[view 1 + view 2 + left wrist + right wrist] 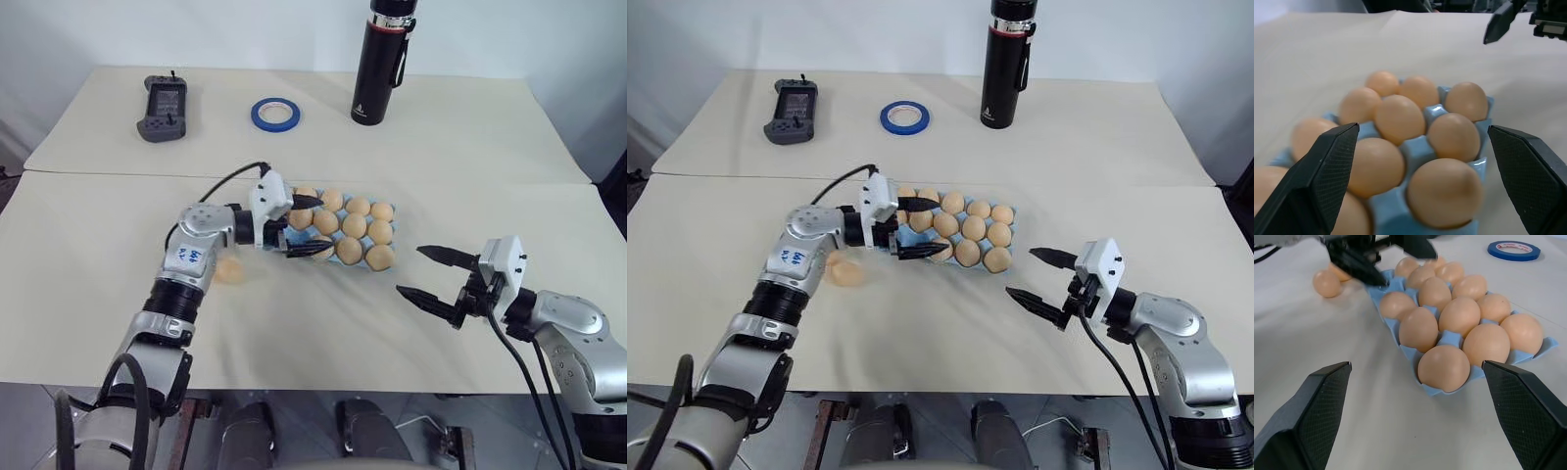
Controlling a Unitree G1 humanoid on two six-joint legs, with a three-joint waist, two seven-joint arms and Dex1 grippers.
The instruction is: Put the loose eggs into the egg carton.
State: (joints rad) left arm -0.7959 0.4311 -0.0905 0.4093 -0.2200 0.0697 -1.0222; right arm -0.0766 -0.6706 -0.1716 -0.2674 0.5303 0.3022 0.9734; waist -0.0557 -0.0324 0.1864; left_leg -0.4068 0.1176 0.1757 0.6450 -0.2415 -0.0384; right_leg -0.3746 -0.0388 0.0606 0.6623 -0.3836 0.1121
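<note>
The light blue egg carton (1451, 338) lies mid-table with several tan eggs (355, 226) seated in its cups. My left gripper (312, 226) is open at the carton's left end, one finger on each side of that end's eggs, and it grips none of them. A loose egg (229, 269) rests on the table beside my left forearm. The right wrist view shows that egg (1326, 283) with a second one partly hidden behind it. Right of the carton, my right gripper (411, 271) hovers open and empty, pointing toward it.
A black bottle (377, 64), a blue tape ring (275, 115) and a grey handheld controller (162, 108) stand on the far table. A seam (441, 181) joins the two tables behind the carton.
</note>
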